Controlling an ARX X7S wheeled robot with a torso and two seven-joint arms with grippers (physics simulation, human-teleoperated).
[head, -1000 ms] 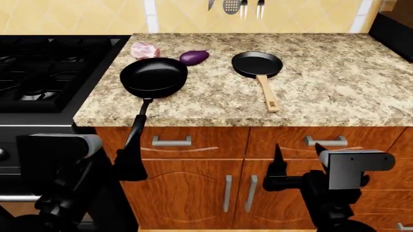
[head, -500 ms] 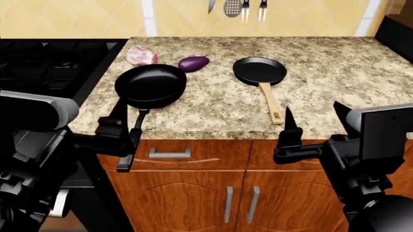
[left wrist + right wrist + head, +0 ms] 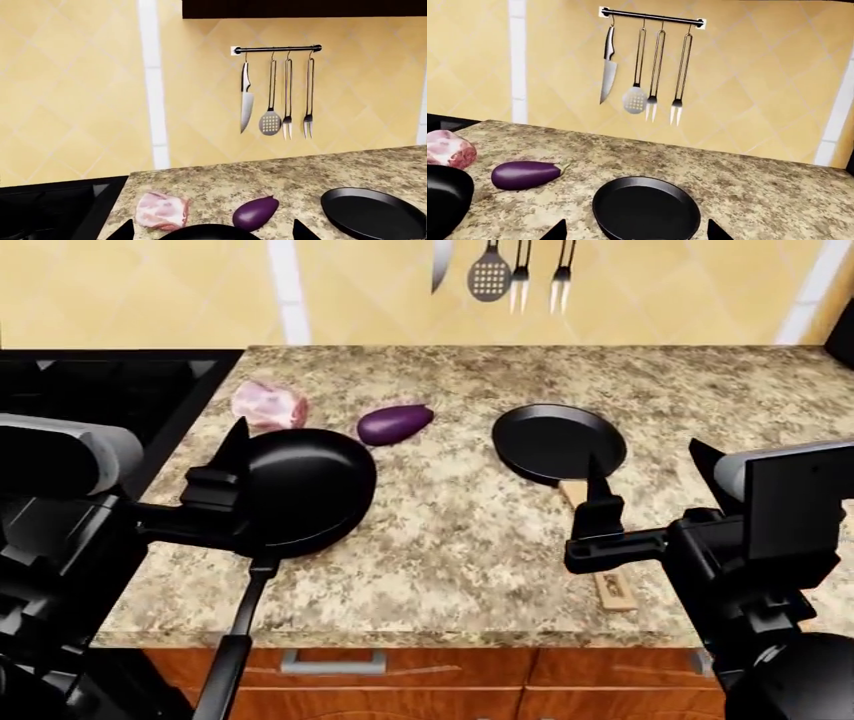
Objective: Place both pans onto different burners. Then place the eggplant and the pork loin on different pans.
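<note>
Fingers [image 3: 238, 455] spread; both pans [image 3: 304, 487] [image 3: 558, 444] empty.

Bare granite counter [image 3: 441, 530] lies between the two pans, wide enough for a gripper to come down there. The deep pan [image 3: 300, 490] sits near the counter's stove-side edge, its long handle [image 3: 238, 635] sticking out over the front edge. The left gripper [image 3: 260, 440] hovers over it with jaws spread. Behind it the pork [image 3: 267, 403] and the eggplant [image 3: 394, 423] lie near each other but apart, blocking the strip toward the wall. The shallow pan [image 3: 558, 443] lies to the right, its wooden handle [image 3: 607, 580] pointing toward the front edge under the right gripper [image 3: 641, 465], also spread. To the right, the counter is free. Utensils [image 3: 644, 65] hang high on the wall.
</note>
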